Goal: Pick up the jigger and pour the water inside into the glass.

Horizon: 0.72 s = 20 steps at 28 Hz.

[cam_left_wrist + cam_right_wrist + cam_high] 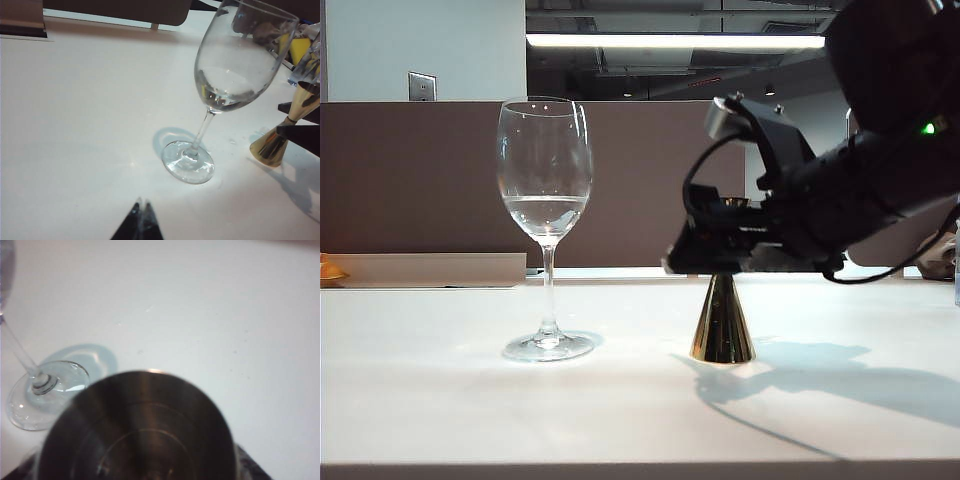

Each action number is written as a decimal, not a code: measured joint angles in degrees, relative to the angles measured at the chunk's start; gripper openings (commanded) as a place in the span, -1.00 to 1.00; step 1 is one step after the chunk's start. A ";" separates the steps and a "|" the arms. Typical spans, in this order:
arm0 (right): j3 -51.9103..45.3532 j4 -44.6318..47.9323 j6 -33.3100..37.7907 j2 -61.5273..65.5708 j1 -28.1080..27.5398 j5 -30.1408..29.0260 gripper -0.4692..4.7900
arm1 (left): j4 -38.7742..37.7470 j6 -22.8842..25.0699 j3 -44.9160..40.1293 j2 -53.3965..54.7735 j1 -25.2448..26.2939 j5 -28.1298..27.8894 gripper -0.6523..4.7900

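On the white table, seen in the exterior view, the jigger is found standing upright on its wider lower cone, nearest the camera at about four o'clock from the table's middle. Its upper cone is hidden by the right gripper, which is held level around the top of the jigger; in the left wrist view two dark fingers are seen on either side of the gold waist. Whether they are touching the metal cannot be told, but the jaws are parted, not clamped. In the right wrist view the open mouth of the jigger fills the near part of the picture, blurred.

At nine o'clock from the jigger, well apart from it, the glass is seen upright on its round foot. The water is held in the lower part of its bowl.

The left gripper is seen only in its own wrist view, its two dark tips pressed together above bare table, short of the foot of the glass.
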 measured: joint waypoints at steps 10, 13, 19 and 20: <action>-6.16 -10.29 0.77 -9.99 1.51 5.57 1.00 | 0.00 0.02 0.00 0.00 0.00 0.02 -0.78; -8.15 -11.39 1.49 -14.58 2.14 6.21 1.00 | 0.00 0.00 0.00 0.00 0.00 0.00 -0.78; -9.81 -20.72 4.33 -25.99 5.01 9.42 1.00 | 0.00 0.00 0.00 0.02 0.00 0.00 -0.78; -9.79 -21.84 4.37 -27.21 5.25 9.73 1.00 | 0.02 0.00 0.00 0.02 0.00 0.00 -0.78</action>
